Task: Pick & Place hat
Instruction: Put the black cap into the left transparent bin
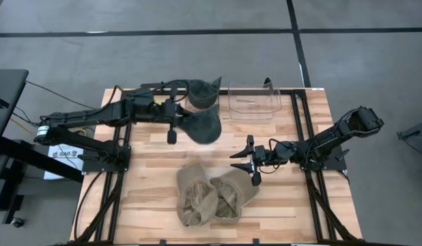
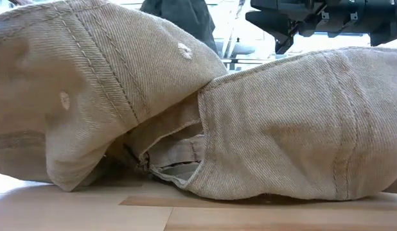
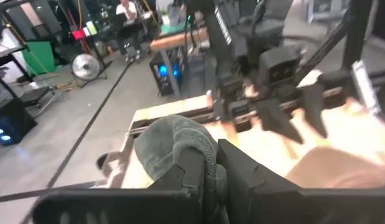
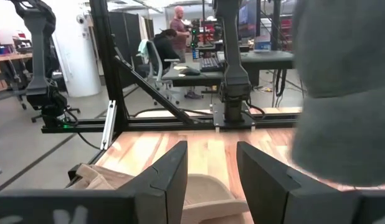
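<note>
Left gripper [image 1: 178, 121] up over the far-middle of the table [image 1: 156, 205], clamped tight on a dark grey hat [image 1: 205, 126] that hangs off its fingers. Same grip shows in the left wrist view, grey fabric bunched between the dark fingers [image 3: 242, 171]. A second dark grey hat [image 1: 203, 93] just beyond it, at the far edge, right next to a clear plastic bin [image 1: 252, 101] sitting to its right.

Right gripper [image 1: 249, 162] out over the middle-right of the table, jaws partly apart, nothing between them. Just left and near of it, two tan hats [image 1: 214, 195] piled together at the near-middle, touching each other. Low view basically filled by those two, one leaning over the other, with the right gripper's dark fingers showing above.

People at desks in the room beyond the table, seen from the wrist cameras.
</note>
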